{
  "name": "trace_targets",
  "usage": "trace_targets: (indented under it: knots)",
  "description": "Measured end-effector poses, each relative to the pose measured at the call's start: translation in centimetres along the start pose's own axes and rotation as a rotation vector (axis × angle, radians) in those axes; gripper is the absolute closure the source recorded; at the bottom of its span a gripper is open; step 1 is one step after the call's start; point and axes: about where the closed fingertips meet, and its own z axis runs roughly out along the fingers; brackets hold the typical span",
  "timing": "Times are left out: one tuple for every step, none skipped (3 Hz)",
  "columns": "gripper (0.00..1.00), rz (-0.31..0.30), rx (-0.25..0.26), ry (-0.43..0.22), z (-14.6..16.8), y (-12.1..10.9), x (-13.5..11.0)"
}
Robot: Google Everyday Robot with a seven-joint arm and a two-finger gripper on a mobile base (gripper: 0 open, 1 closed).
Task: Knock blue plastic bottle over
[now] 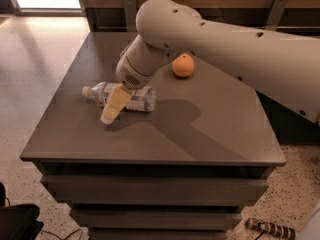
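With the blue plastic bottle (142, 100) already lying flat beneath our claw (114, 104), whose opening we cannot tell, a careless sweep could roll it off the table's (210, 129) left edge.

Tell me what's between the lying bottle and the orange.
Only bare table, as the camera view shows. The gripper sits right over the blue plastic bottle.
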Motion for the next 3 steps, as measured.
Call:
trace_targets:
  knots:
    - [0.00, 0.000, -0.001, -0.001, 0.0, 0.0, 0.0]
    - [0.00, 0.002, 0.023, 0.005, -2.6, -1.4, 0.3]
    - [0.00, 0.006, 0.069, 0.003, -6.9, -3.5, 0.8]
